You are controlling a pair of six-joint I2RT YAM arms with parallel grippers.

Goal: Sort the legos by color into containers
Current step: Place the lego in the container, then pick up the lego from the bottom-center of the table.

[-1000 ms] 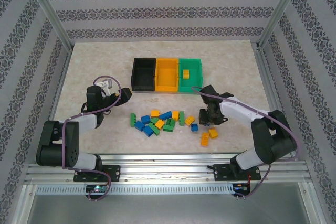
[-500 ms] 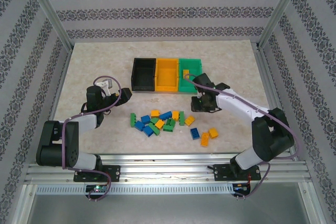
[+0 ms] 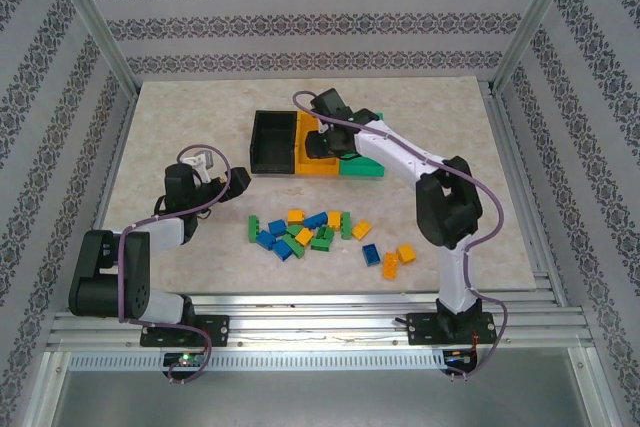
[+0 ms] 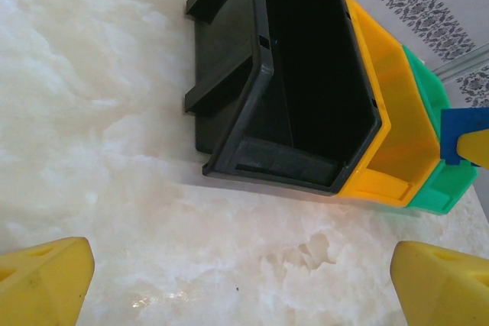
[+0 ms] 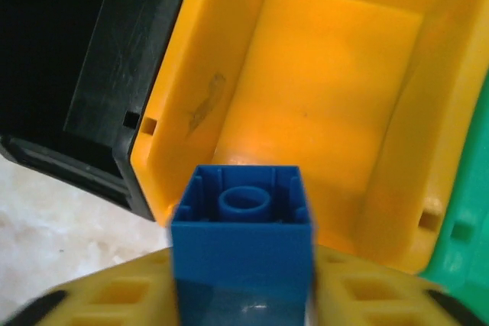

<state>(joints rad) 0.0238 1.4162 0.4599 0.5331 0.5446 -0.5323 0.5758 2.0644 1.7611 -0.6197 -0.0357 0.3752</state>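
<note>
Transport of one blue lego (image 5: 241,227) is the step in hand: the right gripper (image 5: 243,299), clamped on it, hangs over the yellow-orange bin (image 5: 336,104), just beside the black bin (image 5: 99,89). Blue probably belongs in yellow-orange, so the next move calls for release right there. The left gripper (image 4: 241,284) is wide apart above the counter (image 4: 114,150), holding nothing. The other legos (image 3: 310,232) lie loose.

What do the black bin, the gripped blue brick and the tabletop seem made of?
Black bin: moulded hard plastic, semi-matte; ribbed walls, uniform colour.
Blue brick: rigid, smooth plastic with a slight gloss; crisp edges, moulded tube on its face.
Tabletop: marble or marble-print laminate, cannot tell which; cloudy white veining, slight sheen.
</note>
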